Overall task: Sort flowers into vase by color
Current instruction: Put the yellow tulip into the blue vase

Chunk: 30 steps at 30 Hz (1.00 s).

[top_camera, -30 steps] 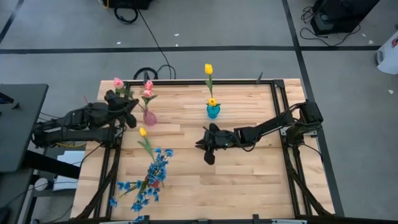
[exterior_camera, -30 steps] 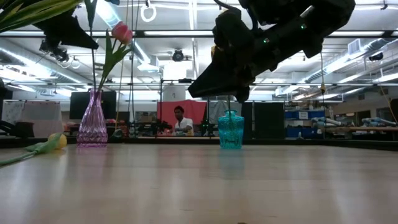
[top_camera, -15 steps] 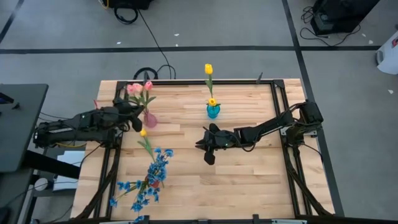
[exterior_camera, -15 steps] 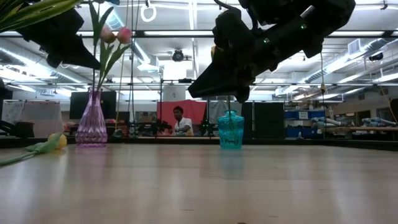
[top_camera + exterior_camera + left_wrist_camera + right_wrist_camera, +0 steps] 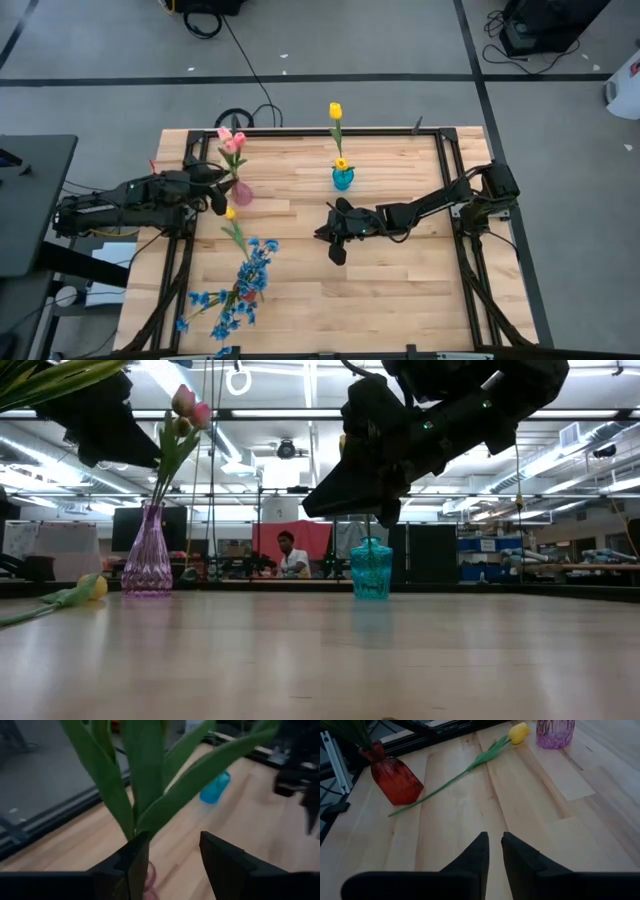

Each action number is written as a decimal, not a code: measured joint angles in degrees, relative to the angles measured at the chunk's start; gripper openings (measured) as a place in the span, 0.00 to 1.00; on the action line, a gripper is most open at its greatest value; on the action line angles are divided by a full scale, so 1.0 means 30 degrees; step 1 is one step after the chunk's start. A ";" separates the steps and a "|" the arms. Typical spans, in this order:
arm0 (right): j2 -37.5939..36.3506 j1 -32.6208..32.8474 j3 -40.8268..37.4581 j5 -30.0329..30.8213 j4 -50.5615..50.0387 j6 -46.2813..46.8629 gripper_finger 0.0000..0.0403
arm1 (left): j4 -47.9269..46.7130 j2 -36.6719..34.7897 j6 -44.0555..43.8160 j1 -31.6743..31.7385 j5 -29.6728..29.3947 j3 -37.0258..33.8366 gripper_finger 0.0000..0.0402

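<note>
The left gripper (image 5: 207, 187) is open beside the pink vase (image 5: 241, 192), the pink tulips (image 5: 231, 141) standing inside so colours match. One yellow tulip (image 5: 231, 213) lies on the table (image 5: 400, 290). The right gripper (image 5: 330, 240) waits mid-table, nearly closed, empty.

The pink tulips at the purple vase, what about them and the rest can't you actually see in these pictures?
- Pink tulips: their stem ends are hidden inside the purple vase; the left gripper hides the vase mouth in the left wrist view.
- Blue sprays: the high view hides part of the red vase beneath them; the right wrist view cuts them off.
- Person: too small, low view.
</note>
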 joint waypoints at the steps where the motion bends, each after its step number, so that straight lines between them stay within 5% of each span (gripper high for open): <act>1: 0.0000 0.0000 0.0000 -0.0050 0.0000 0.0000 0.16 | -0.0488 0.0072 -0.0100 -0.0004 0.0278 0.0369 0.46; 8: -0.0333 0.0000 0.0003 -0.0300 0.0090 -0.0077 0.13 | -0.4079 0.0825 -0.1038 0.0003 0.1695 0.2793 0.46; 17: 0.0257 -0.0357 0.1083 -0.1362 0.0978 0.0692 0.12 | -0.3365 0.1304 0.0654 -0.0004 0.9114 0.3891 0.46; 25: 0.2457 0.1660 0.3399 -0.1214 -0.0128 -0.0026 0.11 | -0.0879 0.0809 0.2609 -0.0004 0.9392 0.3913 0.46; 30: 0.3556 0.3240 0.4185 0.1643 0.0003 0.0040 0.11 | -0.0909 0.0772 0.3078 -0.0004 0.9383 0.3910 0.46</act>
